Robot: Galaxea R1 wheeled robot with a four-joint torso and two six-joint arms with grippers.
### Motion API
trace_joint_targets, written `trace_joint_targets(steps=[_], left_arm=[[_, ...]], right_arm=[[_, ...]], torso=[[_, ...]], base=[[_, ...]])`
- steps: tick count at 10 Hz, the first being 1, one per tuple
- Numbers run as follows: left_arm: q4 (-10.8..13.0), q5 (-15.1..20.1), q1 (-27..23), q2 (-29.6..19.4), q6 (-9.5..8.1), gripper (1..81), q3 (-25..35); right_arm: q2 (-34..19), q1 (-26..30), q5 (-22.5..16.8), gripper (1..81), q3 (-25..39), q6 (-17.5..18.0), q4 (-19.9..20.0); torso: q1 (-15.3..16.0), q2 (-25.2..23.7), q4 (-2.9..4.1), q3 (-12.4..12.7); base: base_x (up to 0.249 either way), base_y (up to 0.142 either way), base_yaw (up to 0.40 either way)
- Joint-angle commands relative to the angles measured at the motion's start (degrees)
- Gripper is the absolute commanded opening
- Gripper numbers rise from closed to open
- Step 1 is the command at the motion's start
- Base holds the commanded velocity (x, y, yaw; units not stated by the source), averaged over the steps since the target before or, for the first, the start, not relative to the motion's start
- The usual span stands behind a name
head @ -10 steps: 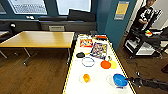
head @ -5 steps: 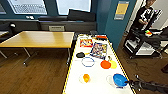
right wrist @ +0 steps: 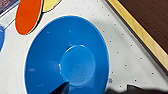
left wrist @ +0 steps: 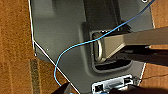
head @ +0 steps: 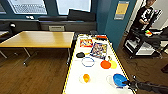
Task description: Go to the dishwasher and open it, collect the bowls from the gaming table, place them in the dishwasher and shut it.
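Observation:
The gaming table (head: 75, 60) has a white field inside a yellow rim. On it lie a blue bowl (head: 119, 79), an orange-red paddle (head: 105, 64), a yellow paddle (head: 113, 64), a small dark paddle (head: 80, 54) and a pale bowl (head: 85, 78) with something orange in it. My right gripper (head: 128, 82) comes in from the lower right and sits at the blue bowl's near rim. In the right wrist view it hangs open (right wrist: 87, 88) just over the blue bowl (right wrist: 67, 57), beside the orange-red paddle (right wrist: 27, 15). The dishwasher is out of view.
A blue ring (head: 88, 61) and two colourful flat boxes (head: 99, 49) also lie on the field. A wooden desk (head: 40, 38) stands to the left. A person stands by a black cart (head: 142, 42) at the right. The left wrist view looks down on my grey base (left wrist: 62, 30) and wooden floor.

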Motion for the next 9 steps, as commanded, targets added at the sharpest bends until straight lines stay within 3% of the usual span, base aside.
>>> trace_joint_targets(steps=[1, 5, 6, 9], left_arm=[[-1.17, 3.53, -0.54, -0.27, -0.25, 81.1, -0.16], [-1.25, 3.53, -0.54, -0.53, -0.25, 81.1, -0.16], [-1.25, 3.53, -0.55, -0.53, -0.25, 81.1, -0.08], [-1.25, 3.79, -0.9, -0.44, -0.25, 81.1, -0.16]], right_arm=[[0.16, 7.32, -1.39, 81.1, -2.25, 0.49, 0.27], [2.02, 6.17, -1.13, 81.1, -4.37, 0.57, 0.36], [2.02, 4.95, 0.44, 1.0, -4.37, 0.66, 0.36], [0.17, 4.59, 1.34, 1.0, -2.79, 1.89, 1.06]], torso=[[0.0, -0.02, 0.0, 0.0], [0.02, 0.0, 0.0, 0.0], [0.02, 0.0, 0.0, 0.0], [0.02, 0.0, 0.0, 0.0]], base=[[0.0, 0.0, 0.0], [0.0, 0.0, 0.0], [0.0, 0.0, 0.0], [0.0, 0.0, 0.0]])
